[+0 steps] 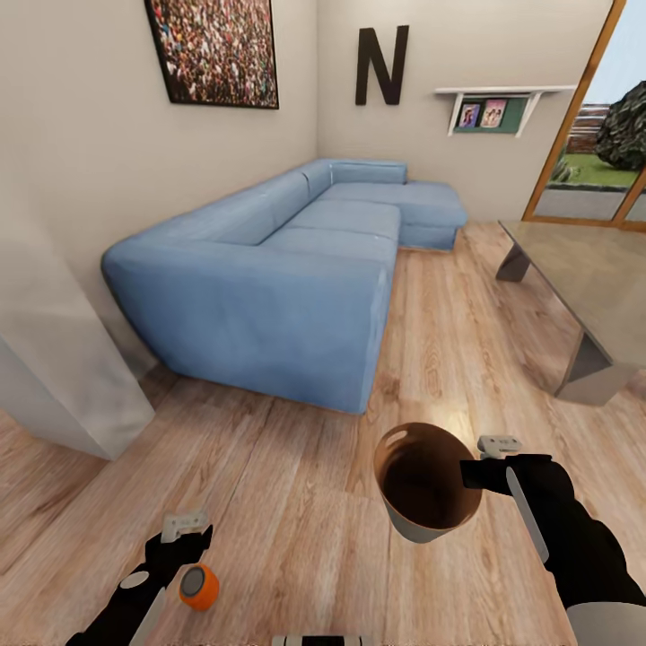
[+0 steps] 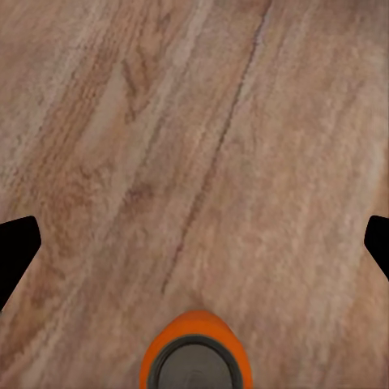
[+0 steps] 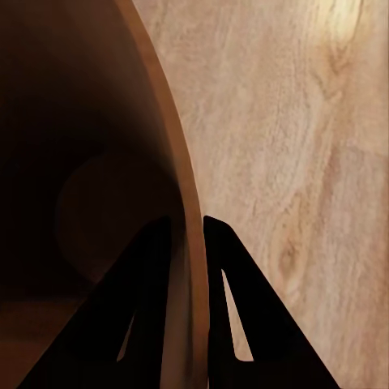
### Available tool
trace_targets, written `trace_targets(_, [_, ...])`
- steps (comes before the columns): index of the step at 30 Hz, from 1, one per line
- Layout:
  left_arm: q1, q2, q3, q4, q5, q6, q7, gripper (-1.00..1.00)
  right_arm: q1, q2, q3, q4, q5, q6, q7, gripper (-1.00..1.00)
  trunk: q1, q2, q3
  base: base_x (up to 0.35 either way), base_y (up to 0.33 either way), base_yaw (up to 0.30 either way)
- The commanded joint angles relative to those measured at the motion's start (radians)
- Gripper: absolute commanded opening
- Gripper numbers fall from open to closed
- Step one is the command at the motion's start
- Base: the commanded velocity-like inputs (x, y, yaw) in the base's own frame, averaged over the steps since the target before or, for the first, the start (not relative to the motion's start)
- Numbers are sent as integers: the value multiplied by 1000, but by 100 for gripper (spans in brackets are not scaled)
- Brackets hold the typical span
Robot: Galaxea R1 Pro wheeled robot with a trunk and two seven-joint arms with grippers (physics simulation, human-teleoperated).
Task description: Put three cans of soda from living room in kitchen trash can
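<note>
My right gripper [image 1: 475,472] is shut on the rim of the tash can [image 1: 420,528], holding it above the wood floor with its glossy brown inside facing up. In the right wrist view one finger sits inside the rim and one outside, the gripper [image 3: 185,237] pinching the wall of the tash can [image 3: 81,162]. One orange can of soda [image 1: 198,588] with a grey top lies just beside my left gripper [image 1: 186,531]. The left wrist view shows that gripper [image 2: 194,243] open, its fingertips spread far apart, with the can of soda [image 2: 193,356] near the palm and touching neither finger.
This is the living room: a blue corner sofa [image 1: 296,260] stands ahead on the left, a grey low table [image 1: 583,287] at the right, wood-framed glass doors [image 1: 592,170] behind it. A pale wall corner [image 1: 63,359] juts in at the left. Bare wood floor [image 1: 296,502] lies between.
</note>
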Motion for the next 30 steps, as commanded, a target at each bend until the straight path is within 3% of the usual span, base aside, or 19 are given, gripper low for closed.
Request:
trace_targets(1, [0, 0, 0, 0, 0, 0, 0, 100, 0, 0, 0, 0, -16, 1, 3, -100, 0, 0, -2, 0, 0, 0])
trace_targets(12, [0, 0, 0, 0, 0, 0, 0, 100, 0, 0, 0, 0, -16, 1, 3, -100, 0, 0, -19, 0, 0, 0])
trace_targets(30, [-1, 1, -3, 19, 0, 1, 0, 100, 0, 0, 1, 0, -16, 1, 3, -100, 0, 0, -21, 23, 0, 0])
